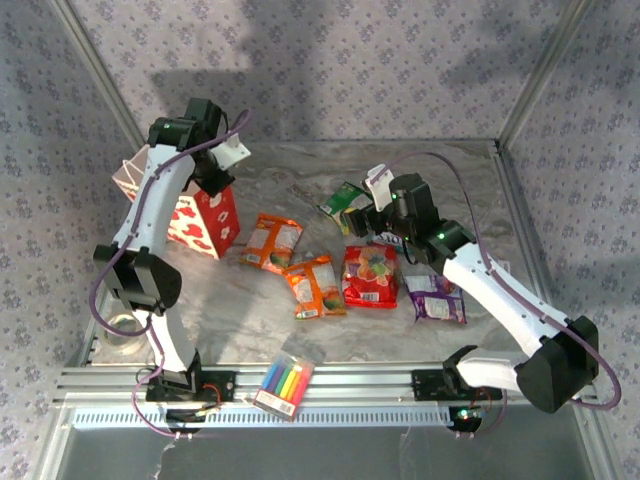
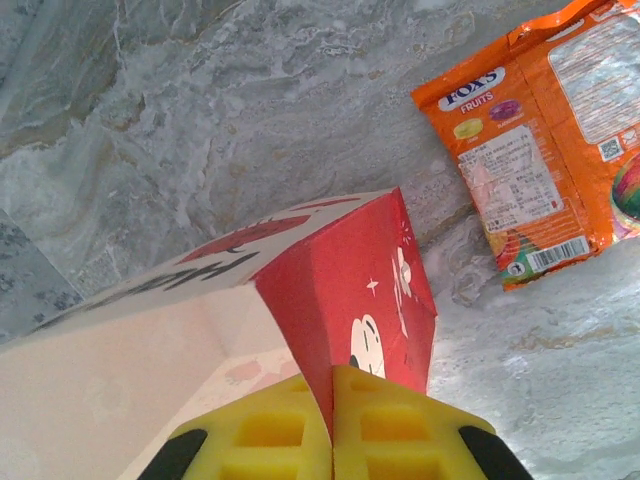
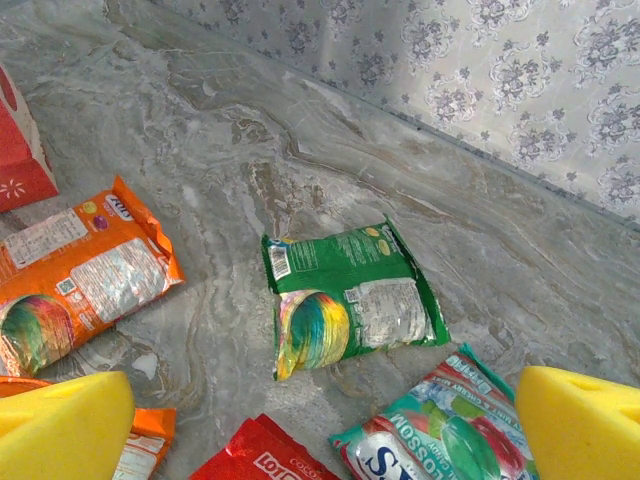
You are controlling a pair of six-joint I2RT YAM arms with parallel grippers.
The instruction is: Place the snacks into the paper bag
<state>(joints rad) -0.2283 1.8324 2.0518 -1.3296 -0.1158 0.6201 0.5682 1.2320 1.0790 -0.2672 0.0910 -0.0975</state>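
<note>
1. Six snacks lie on the surface, spread from beside the bag across to my right arm. None are in the bag that I can see.
2. Left fingers: together, clamped on the top edge of the bag's red side wall. The bag stands upright at the left, mouth up. My job there, as I read it, is to hold that wall steady so the mouth gapes. No pulling, or the light bag tips or the paper tears.
3. Right fingers: wide apart and empty, hovering above the green packet. The teal packet is just beside one finger.
4. Step in hand, my guess: pick green first. Drop straight down, straddle its narrow width and close on the puffy middle. The foil looks slick and crinkly, so squeeze firmly and lift slowly.
5. Then carry it high over the orange packet near the bag, stop above the mouth and release low. The left wrist is parked at the rim, so approach from the open side.
6. Surface: a grey marbled sheet, wrinkled in places. A ridge could catch a fingertip on a low sweep, so come down vertically.
7. Room: floral-print walls on the far side and both flanks, with metal frame posts at the corners. The marker box sits on the near rail, well apart from the snacks. It's not part of the job.
</note>
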